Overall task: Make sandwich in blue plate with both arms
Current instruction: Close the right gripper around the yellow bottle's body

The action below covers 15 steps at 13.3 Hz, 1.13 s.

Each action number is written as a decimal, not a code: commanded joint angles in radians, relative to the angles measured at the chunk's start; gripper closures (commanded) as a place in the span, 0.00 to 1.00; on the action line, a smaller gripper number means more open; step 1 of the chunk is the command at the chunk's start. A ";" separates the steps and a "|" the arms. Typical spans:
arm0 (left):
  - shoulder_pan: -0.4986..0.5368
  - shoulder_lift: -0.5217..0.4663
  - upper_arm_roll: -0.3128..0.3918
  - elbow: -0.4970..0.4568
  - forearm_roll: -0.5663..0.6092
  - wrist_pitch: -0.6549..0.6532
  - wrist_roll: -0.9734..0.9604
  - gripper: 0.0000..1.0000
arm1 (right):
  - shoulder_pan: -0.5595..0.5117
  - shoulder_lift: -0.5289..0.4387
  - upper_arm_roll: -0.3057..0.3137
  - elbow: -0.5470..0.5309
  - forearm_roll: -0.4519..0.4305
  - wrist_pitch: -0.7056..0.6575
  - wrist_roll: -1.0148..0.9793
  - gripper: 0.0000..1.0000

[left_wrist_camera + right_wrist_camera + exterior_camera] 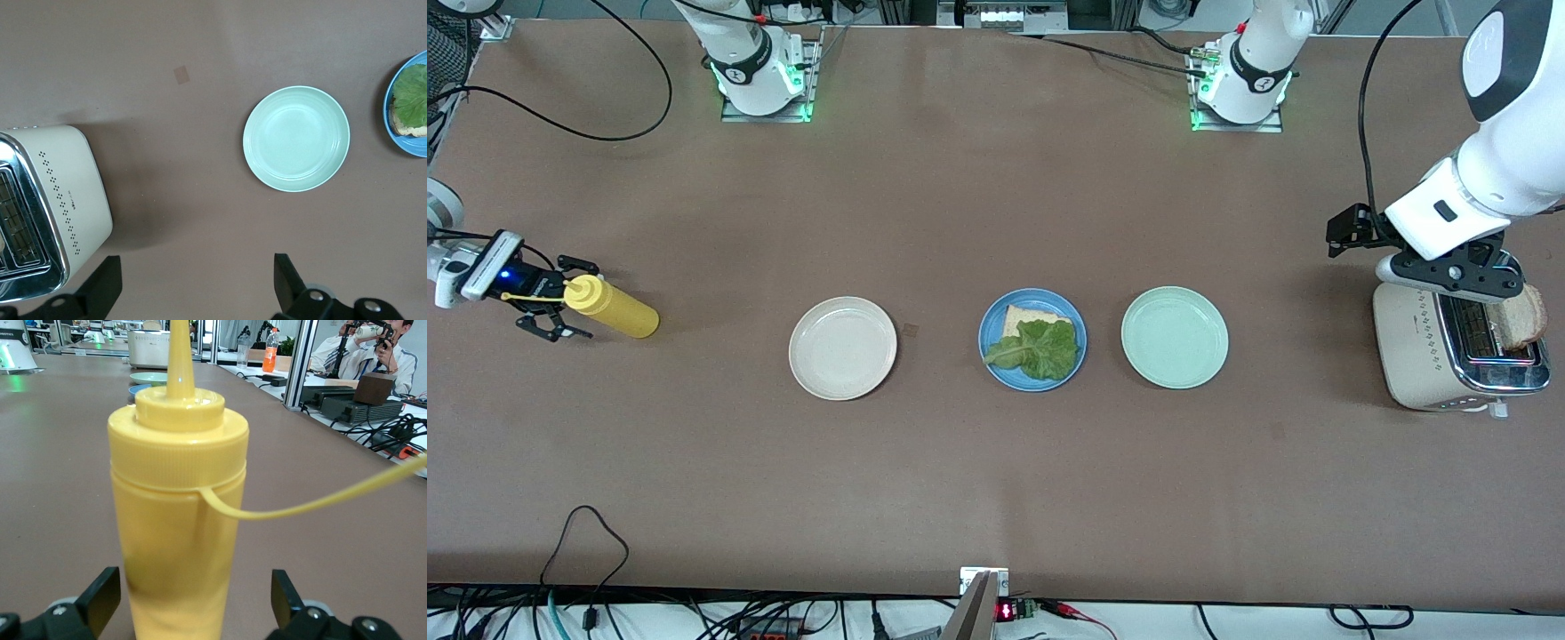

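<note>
Ruffled green lettuce [1039, 348] covers 1 bread slice [1028, 319] on my round blue plate [993, 342]; left gripper [193, 283] gapes over the toaster [1416, 347], right gripper [551, 298] spread around the ribbed yellow squeeze bottle [615, 307].

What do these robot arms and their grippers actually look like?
Both arms are glossy white with black bands, on bases lit green, trailing black cables. The left gripper is black under a white wrist; the right gripper is black, with a glowing blue light.

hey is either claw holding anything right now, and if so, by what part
Nothing is held. The right claw is open around the top of the yellow mustard bottle, not clamped. The left claw is open above the toaster.
</note>
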 commanded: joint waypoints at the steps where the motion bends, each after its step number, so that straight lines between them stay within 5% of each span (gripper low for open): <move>1: -0.006 0.015 0.000 0.031 0.002 -0.012 -0.014 0.00 | 0.005 0.026 0.011 0.016 0.017 0.004 -0.007 0.00; 5: -0.006 0.015 0.000 0.031 0.002 -0.012 -0.014 0.00 | 0.019 0.024 0.040 0.012 0.016 0.038 -0.007 0.00; 8: -0.006 0.015 0.000 0.031 0.002 -0.014 -0.014 0.00 | 0.038 0.024 0.047 0.010 0.010 0.049 -0.007 0.28; 9: -0.004 0.015 0.000 0.031 0.002 -0.014 -0.014 0.00 | 0.044 0.024 0.047 0.010 0.005 0.058 -0.007 0.46; 10: -0.006 0.015 0.000 0.031 0.002 -0.012 -0.014 0.00 | 0.051 0.024 0.047 0.010 -0.001 0.061 -0.005 0.77; 11: -0.006 0.015 0.000 0.031 0.002 -0.014 -0.014 0.00 | 0.062 0.021 0.047 0.009 -0.010 0.072 -0.004 0.94; 15: -0.006 0.015 0.000 0.031 0.002 -0.012 -0.014 0.00 | 0.120 -0.149 0.111 -0.080 -0.053 0.226 0.016 1.00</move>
